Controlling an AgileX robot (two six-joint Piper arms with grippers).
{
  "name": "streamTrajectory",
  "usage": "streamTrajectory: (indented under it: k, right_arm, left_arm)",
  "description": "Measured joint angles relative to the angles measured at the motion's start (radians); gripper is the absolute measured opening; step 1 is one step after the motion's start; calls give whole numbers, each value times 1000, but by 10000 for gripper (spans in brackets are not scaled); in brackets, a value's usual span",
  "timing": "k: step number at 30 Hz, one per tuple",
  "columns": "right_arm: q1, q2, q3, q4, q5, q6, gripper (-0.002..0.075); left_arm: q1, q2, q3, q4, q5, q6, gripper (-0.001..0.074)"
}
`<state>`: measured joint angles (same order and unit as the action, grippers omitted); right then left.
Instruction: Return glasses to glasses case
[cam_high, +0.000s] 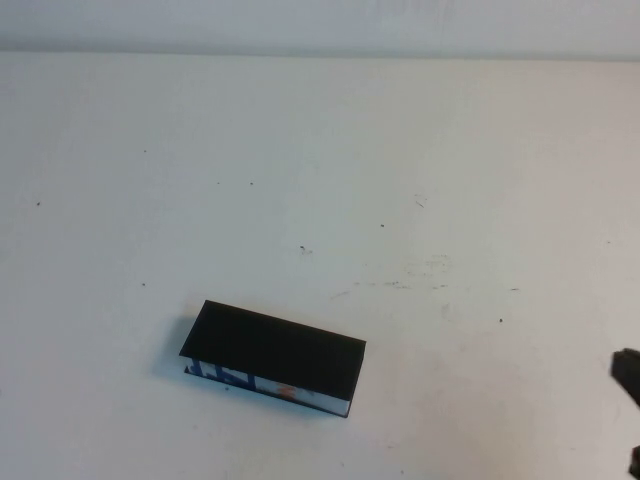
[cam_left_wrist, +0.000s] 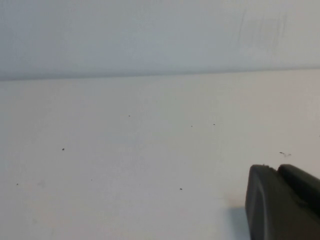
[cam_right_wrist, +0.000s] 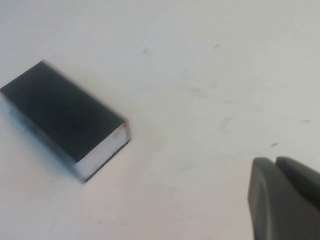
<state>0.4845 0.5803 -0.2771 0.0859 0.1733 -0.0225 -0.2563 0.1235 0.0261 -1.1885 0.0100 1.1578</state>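
I see the glasses case (cam_high: 272, 360) lying shut on the white tabletop (cam_high: 400, 180), near my side. My right hand (cam_right_wrist: 285, 200) is moving, off to its right, with fingers together, and my left hand (cam_left_wrist: 282, 202) hangs over bare tabletop, fingers together too.

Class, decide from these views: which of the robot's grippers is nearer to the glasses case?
Right. The right gripper is at the table's right edge, with the glasses case visible in its wrist view. The left gripper is outside the high view, seeing only bare table.
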Motion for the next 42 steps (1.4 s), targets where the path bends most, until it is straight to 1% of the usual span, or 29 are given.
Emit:
streamTrajectory:
  k: [4,6,9,13,15,19,24,42]
  right_arm:
    - [-223,-146,75,-26,-46,0,-13]
    - [-320,-239,116,-34,-48,0,-13]
    - [-425,-375,173,-37,-48,0,-13]
    - [-512,-536,247,-37,-46,0,-13]
    - [-528,-580,284,-37,-38,0,-13]
    - [-534,-589,304,-26,17,0,-13]
    - [-534,-589,304,-22,170,0,-13]
    - [-536,-589,304,-18,181,0,-13]
  left_arm:
    - [0,0,0,0,0,0,-4]
    - [0,0,0,0,0,0,-4]
    - [0,0,0,0,0,0,-4]
    - [0,0,0,0,0,0,-4]
    - [0,0,0,0,0,0,-4]
    - [0,0,0,0,0,0,-4]
    - [0,0,0,0,0,0,-4]
    - [0,0,0,0,0,-2,-4]
